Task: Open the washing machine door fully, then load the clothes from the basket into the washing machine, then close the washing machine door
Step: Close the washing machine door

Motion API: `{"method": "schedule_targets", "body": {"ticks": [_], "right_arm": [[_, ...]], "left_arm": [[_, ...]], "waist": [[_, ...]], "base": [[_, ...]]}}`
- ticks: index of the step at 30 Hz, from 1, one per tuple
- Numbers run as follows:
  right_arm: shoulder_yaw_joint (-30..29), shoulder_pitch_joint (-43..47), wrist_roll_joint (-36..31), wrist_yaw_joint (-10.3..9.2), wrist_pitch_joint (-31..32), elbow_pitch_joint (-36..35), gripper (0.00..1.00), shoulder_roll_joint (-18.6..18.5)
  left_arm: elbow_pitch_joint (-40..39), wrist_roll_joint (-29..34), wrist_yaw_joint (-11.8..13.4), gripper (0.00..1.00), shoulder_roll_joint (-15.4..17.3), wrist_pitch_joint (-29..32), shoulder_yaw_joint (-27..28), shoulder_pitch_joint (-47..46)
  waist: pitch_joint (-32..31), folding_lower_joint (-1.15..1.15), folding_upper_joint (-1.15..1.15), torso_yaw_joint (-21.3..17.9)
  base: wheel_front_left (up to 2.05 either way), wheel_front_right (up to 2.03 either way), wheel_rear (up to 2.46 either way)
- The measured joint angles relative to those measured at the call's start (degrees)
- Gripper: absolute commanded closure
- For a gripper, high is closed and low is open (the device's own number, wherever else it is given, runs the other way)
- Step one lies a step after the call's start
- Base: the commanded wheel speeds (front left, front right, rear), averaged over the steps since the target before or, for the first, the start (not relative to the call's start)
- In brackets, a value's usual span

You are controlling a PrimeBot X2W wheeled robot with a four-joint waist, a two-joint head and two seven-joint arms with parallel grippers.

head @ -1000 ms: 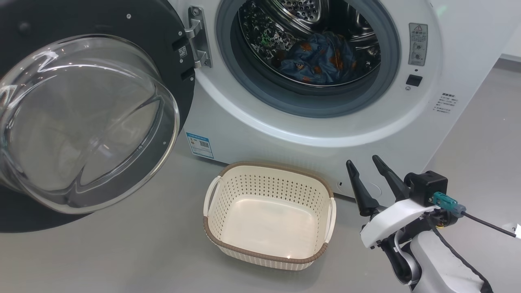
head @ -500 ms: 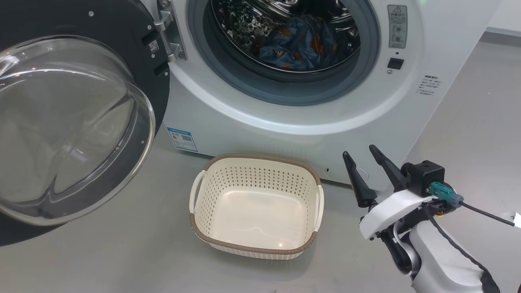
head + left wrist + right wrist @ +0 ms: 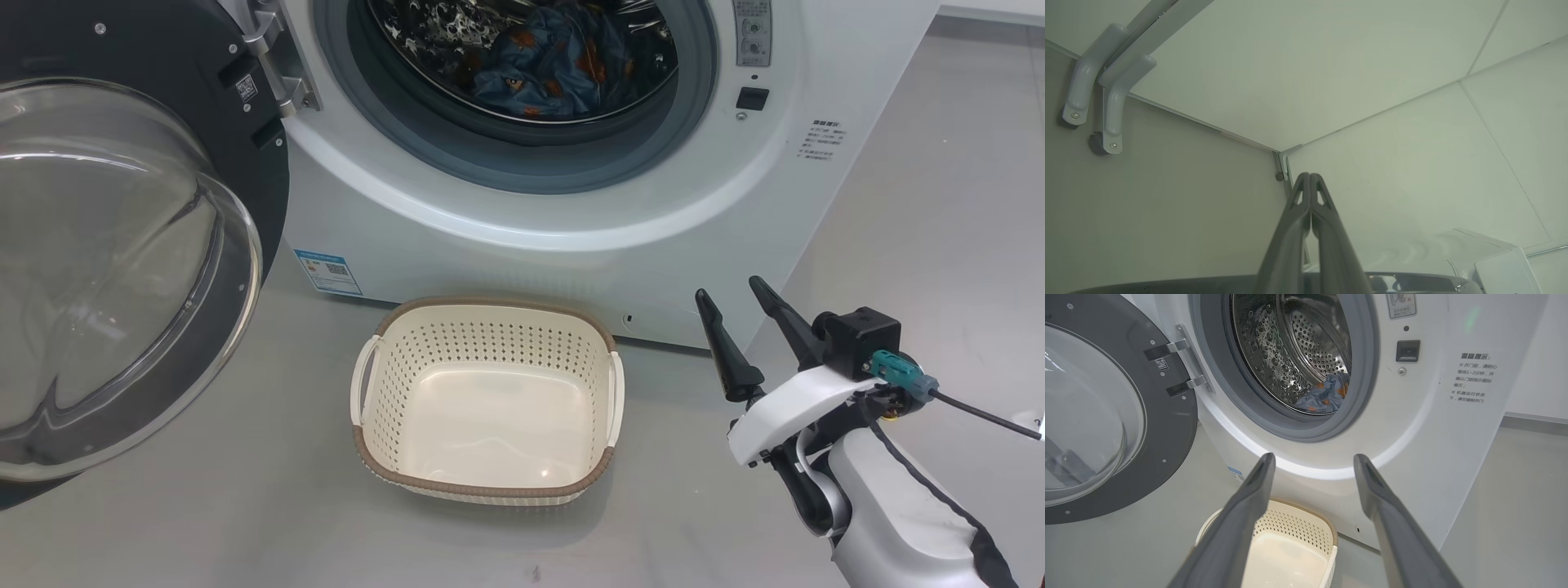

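Note:
The washing machine (image 3: 571,212) stands with its door (image 3: 122,245) swung wide to the left, black rim and glass bowl facing me. The blue printed clothes (image 3: 555,69) lie inside the steel drum, also seen in the right wrist view (image 3: 1327,396). The cream basket (image 3: 486,400) sits on the floor before the machine with nothing in it. My right gripper (image 3: 731,302) hovers open to the right of the basket, holding nothing; its fingers (image 3: 1249,510) point toward the drum opening. My left gripper (image 3: 1310,177) is shut on nothing, pointing about level at a corner where white wall panels meet the floor.
Grey floor (image 3: 939,204) stretches to the right of the machine and in front of the basket. The open door (image 3: 1106,416) takes up the left side. Two grey feet with caster wheels stand on the floor in the left wrist view.
The head view has shifted, so machine, door and basket slide left and up in the picture. The right gripper stays open beside the basket; the clothes stay in the drum.

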Motion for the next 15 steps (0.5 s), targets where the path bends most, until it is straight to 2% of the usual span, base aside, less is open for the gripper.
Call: {"method": "schedule_targets", "body": {"ticks": [10, 15], "right_arm": [[-0.44, -0.11, 0.0, 0.0, 0.0, 0.52, 0.0, -0.12], [-0.38, -0.12, 0.01, 0.0, 0.0, 1.0, 0.0, 0.02]], "left_arm": [[1.98, 0.14, -0.41, 1.0, 0.37, 5.05, -4.41, -2.29], [3.19, 0.53, -0.41, 1.0, 1.57, 8.45, -6.46, -2.29]], "waist": [[0.33, 0.0, 0.0, -0.52], [0.13, 0.0, 0.0, -0.61]], "base": [[0.0, 0.0, 0.0], [0.0, 0.0, 0.0]]}}
